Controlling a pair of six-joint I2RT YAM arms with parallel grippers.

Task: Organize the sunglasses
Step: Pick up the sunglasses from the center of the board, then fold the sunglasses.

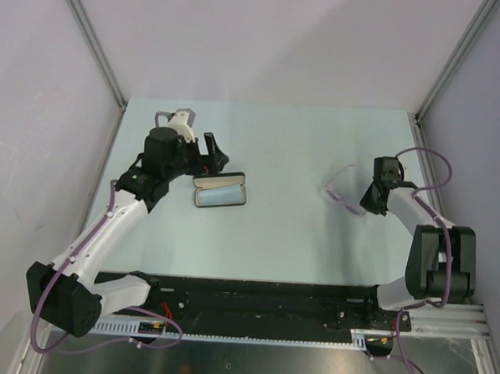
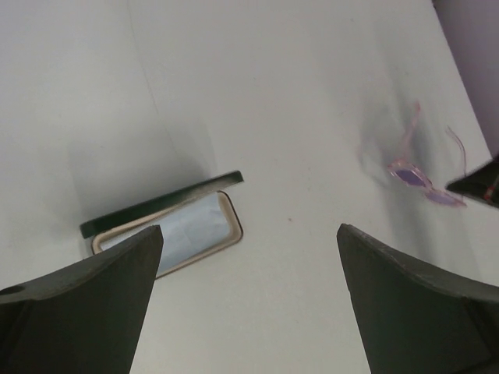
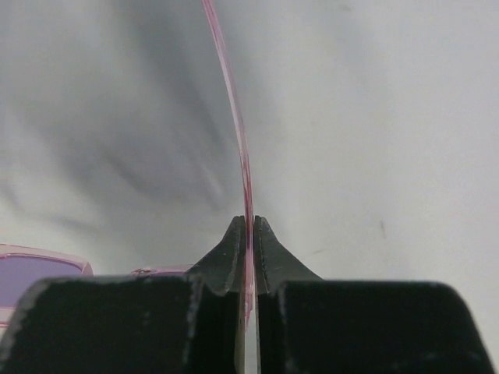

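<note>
Task item: the small sunglasses with a thin translucent pink-purple frame and purple-tinted lenses point(image 1: 343, 194) sit right of centre in the overhead view. They are on or just above the pale tabletop point(image 1: 297, 240), well apart from the case.
Item condition: both slim temple arms stand unfolded in the left wrist view, upper right of the frame point(image 2: 425, 181).
Right claw: the right gripper point(image 3: 250, 227) is closed on one temple arm. In the right wrist view the pink arm point(image 3: 242, 156) rises out of the pinched black fingertips point(image 3: 226, 257), and a purple lens shows at the lower left edge.
Left claw: the left gripper point(image 2: 249, 232) is spread wide and holds nothing. In the overhead view it hangs at the upper left, just beside the case point(image 1: 211, 154).
Container: the black oblong hard case point(image 1: 199, 198) lies open left of centre, with its lid tilted back.
Lining: a light blue cloth point(image 1: 223, 194) lies inside the case tray.
Lift status: the pictures do not show whether the frame has left the table.
Done: the case is open and the sunglasses are gripped.
Left to do (judgement): the sunglasses are not yet carried to the case, placed in the tray or covered by the lid. Their temple arms probably need folding to fit.
Progress (judgement): early stage, with the grasp made and the transfer not begun.
</note>
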